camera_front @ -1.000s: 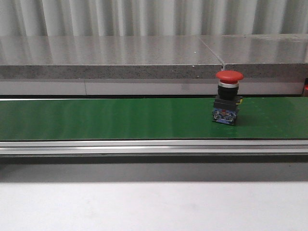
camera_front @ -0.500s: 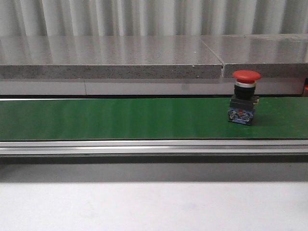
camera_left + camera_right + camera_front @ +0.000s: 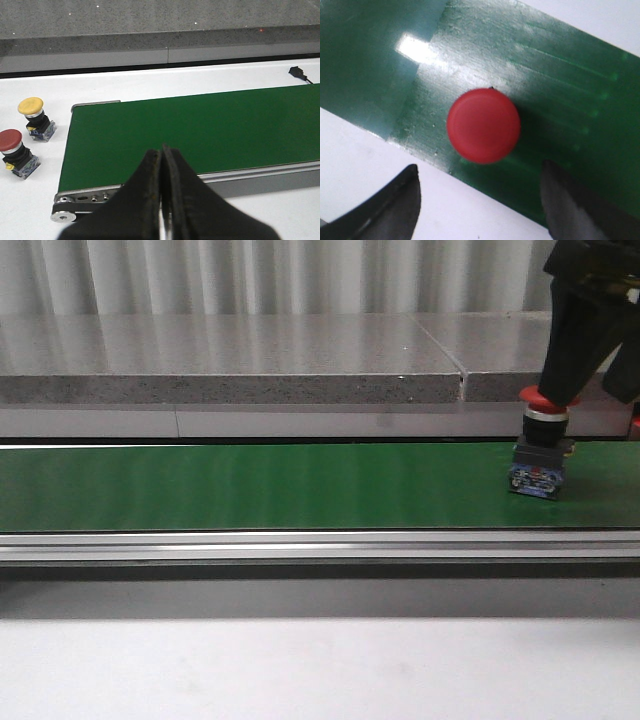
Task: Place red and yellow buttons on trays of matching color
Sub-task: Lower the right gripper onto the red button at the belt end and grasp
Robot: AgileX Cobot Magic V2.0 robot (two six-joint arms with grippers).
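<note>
Right gripper [image 3: 479, 200] spread wide above red button [image 3: 541, 455] on green belt [image 3: 250, 485], straddling cap for grasp. Left gripper [image 3: 161, 200] clenched, empty, idle.

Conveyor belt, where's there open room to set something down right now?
The green belt is bare from its left end up to the red button near the right end, where the right gripper hangs over it. Off the belt's left end, two more buttons crowd the white table.

Black fingers [image 3: 150, 200] (scuffed inner edges)
</note>
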